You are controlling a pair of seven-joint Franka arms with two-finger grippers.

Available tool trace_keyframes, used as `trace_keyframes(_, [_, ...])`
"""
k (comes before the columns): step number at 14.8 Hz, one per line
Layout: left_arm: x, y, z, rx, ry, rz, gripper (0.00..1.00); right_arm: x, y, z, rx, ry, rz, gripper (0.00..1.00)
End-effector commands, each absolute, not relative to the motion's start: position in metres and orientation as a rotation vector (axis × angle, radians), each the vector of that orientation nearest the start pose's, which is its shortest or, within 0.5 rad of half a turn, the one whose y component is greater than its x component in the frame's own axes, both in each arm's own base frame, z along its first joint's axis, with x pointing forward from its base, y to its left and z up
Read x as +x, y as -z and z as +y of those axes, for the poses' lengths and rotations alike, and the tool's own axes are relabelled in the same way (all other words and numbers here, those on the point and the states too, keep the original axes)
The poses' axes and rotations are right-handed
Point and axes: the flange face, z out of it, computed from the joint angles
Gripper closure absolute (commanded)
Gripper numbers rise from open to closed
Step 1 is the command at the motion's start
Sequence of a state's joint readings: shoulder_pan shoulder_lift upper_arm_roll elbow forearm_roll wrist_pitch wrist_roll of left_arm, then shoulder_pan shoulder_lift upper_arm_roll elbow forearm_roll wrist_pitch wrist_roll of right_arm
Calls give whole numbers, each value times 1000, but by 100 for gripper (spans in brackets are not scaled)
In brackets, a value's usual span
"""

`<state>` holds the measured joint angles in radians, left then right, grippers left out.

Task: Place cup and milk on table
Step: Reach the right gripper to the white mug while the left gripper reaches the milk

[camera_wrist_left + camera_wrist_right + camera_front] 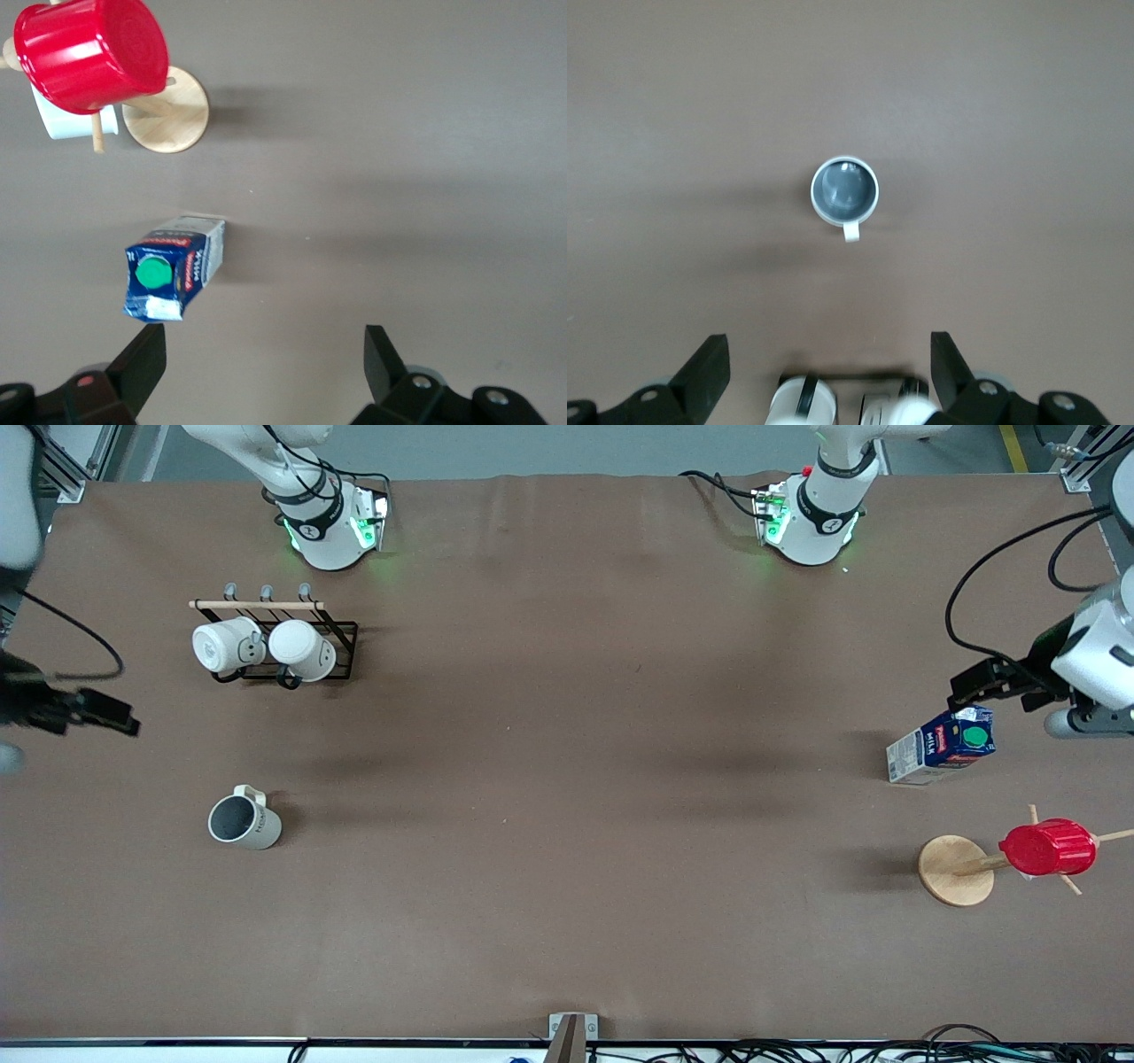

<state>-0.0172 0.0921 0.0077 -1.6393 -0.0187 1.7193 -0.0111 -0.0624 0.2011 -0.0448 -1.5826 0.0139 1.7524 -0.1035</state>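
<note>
Brown cloth table (pixel 567 797), cup (pixel 244 820), milk (pixel 941 746) standing apart

Brown table (pixel 567 824) carries the cup (pixel 244 820), milk (pixel 941 746), mug rack (pixel 283 646); round wooden stand (pixel 956 870)

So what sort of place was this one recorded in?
Likely a robot lab's test bench, not a kitchen: two arm bases bolted along a cloth-covered table, loose cables at its edge, and staged props, a cup, a milk carton and a mug rack. Both hands are open and empty.
</note>
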Motion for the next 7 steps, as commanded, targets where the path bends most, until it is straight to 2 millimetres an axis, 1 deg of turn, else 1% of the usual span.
trace_keyframes(1, [597, -507, 16, -3147, -12, 19, 2, 618, -449, -76, -3148, 3, -58, 0])
trace_keyframes(2, [595, -491, 21, -3147, -14, 5, 2, 620, -422, -77, -3151, 20, -60, 0])
trace_keyframes(3, [592, -480, 37, -3147, -21, -34, 2, 622, -397, -77, -3153, 39, -65, 0])
trace_keyframes(4, [590, -472, 41, -3148, -31, -20, 2, 624, -370, -78, -3156, 55, -92, 0])
trace_keyframes(5, [588, -464, 47, -3149, -45, 1, 2, 625, -351, -78, -3158, 64, -104, 0])
trace_keyframes(6, [586, -457, 62, -3149, -52, -20, 2, 627, -335, -79, -3159, 57, -102, 0])
trace_keyframes(7, [585, -450, 68, -3149, -38, -18, 2, 629, -319, -82, -3162, 46, -104, 0])
